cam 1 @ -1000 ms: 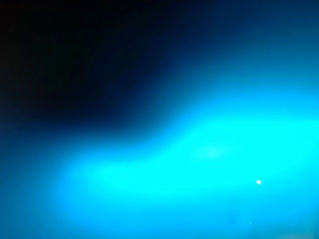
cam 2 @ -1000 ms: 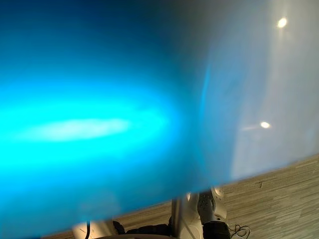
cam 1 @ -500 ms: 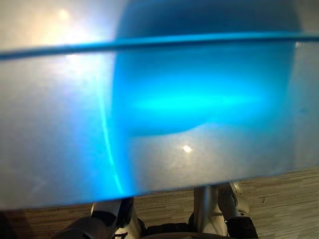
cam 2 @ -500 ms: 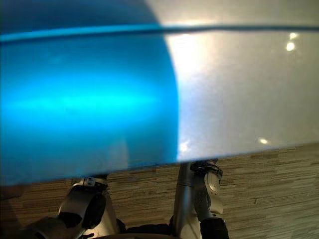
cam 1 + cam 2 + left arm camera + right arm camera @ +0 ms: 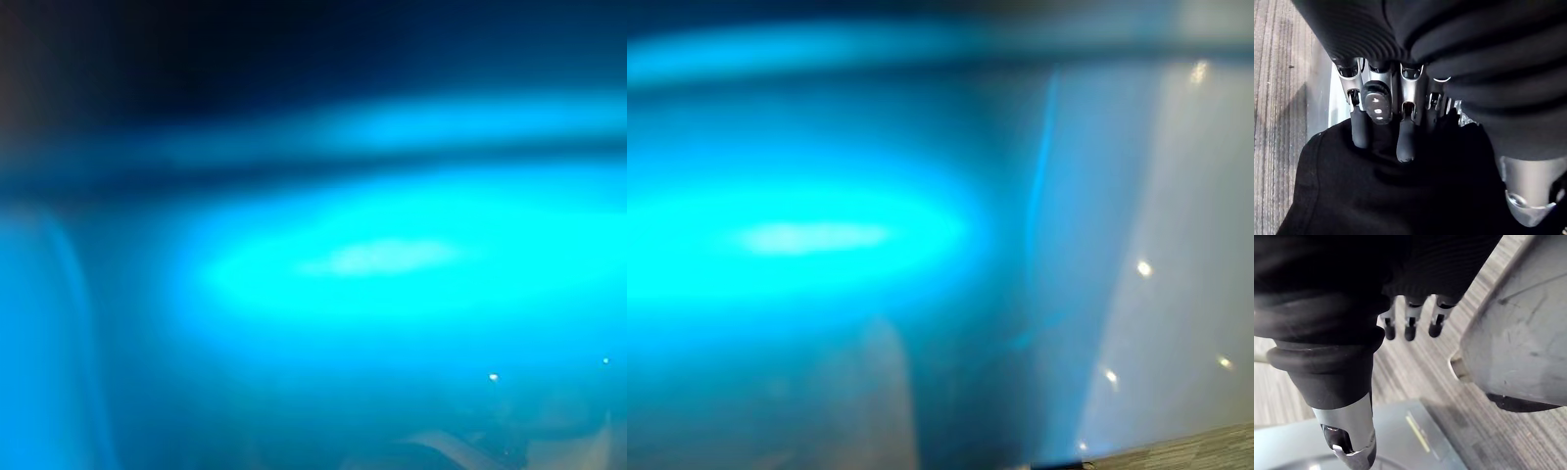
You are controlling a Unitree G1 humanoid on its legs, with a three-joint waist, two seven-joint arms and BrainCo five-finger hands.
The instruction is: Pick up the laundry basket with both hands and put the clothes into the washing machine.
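Glossy grey panel, lit blue, sits close up to the head cam, its grey showing at frame right. L hand (image 5: pixel 1376 100): fingers straight, nothing gripped. R hand (image 5: pixel 1410 325): relaxed, empty.

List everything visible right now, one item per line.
Blue light: one, bright blue, on the grey surface.
Grey surface: one, glossy grey, tight against the head camera; identity unclear.
Floor: one, brown-grey wood stripes, lower corner of right eye view.
Black mass: one, left wrist view, nature unclear.
Grey-blue panel: one, right wrist view, nature unclear.
Left robot hand: one, silver, fingers straight over the black mass.
Right robot hand: one, silver, fingers straight, holding nothing.
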